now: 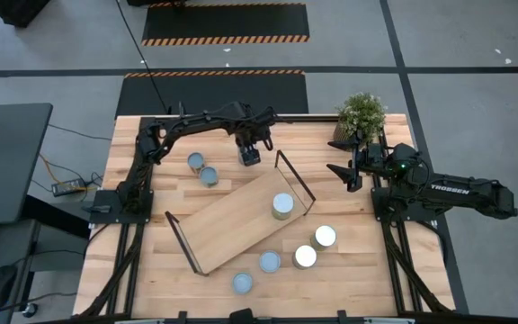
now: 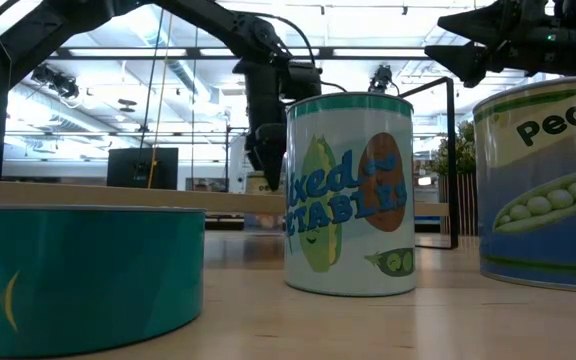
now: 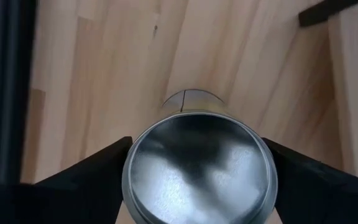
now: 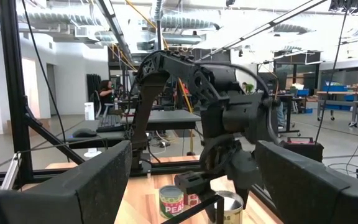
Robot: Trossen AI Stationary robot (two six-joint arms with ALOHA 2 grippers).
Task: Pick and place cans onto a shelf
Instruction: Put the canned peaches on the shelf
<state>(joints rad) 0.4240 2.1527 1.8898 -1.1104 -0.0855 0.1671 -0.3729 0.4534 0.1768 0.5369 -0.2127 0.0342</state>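
Note:
My left gripper (image 1: pixel 251 155) is over the table's far middle, just beyond the shelf (image 1: pixel 232 220), and is shut on a can with a silvery top (image 3: pixel 197 168). The shelf is a light-wood board with black wire ends and lies slantwise on the table, with one can (image 1: pixel 282 205) standing on it. Two cans (image 1: pixel 202 168) stand on the table to the left of my left gripper. Several more cans (image 1: pixel 305 256) stand near the front edge. My right gripper (image 1: pixel 343 173) is open and empty at the right, beyond the shelf's right end. My left gripper pinches the can between its two fingers, one on each side of the round wall just below the top rim (image 3: pixel 129 155). The fingers come from above, pointing down. The can stays upright, top up. Whether its base is on the table, I cannot tell.
A potted green plant (image 1: pixel 360 115) stands at the far right corner, behind my right gripper. The shelf's wire frame (image 1: pixel 295 184) rises close to my left gripper. In the low view, a mixed-vegetables can (image 2: pixel 350 195) and a peas can (image 2: pixel 543 185) stand close to the camera.

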